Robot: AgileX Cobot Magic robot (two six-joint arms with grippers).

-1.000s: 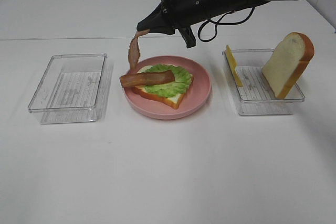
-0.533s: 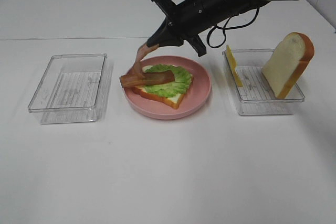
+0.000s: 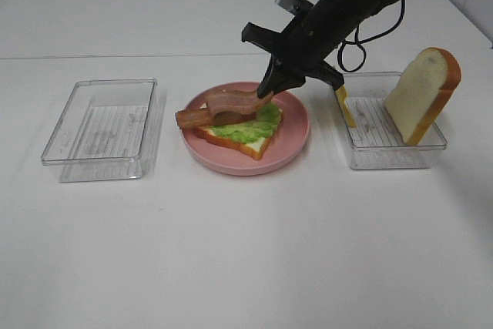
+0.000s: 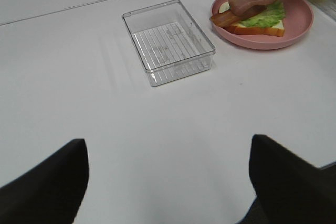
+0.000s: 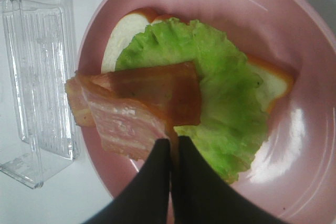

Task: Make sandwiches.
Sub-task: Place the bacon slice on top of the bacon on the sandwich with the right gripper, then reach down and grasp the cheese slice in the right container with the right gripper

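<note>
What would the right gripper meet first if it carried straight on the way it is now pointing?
Probably the lettuce leaf on the bread slice: the right gripper, shut on a bacon strip, points steeply down at it. Depth is unclear; the other bacon strip might come first.

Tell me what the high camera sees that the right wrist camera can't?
Only the high camera: the cheese slice and standing bread slice in the right box. Only the right wrist camera: close up, the right tool pinched shut on the upper bacon strip. Both: the pink plate, lettuce on the bottom bread slice, the lower bacon strip, the empty box.
</note>
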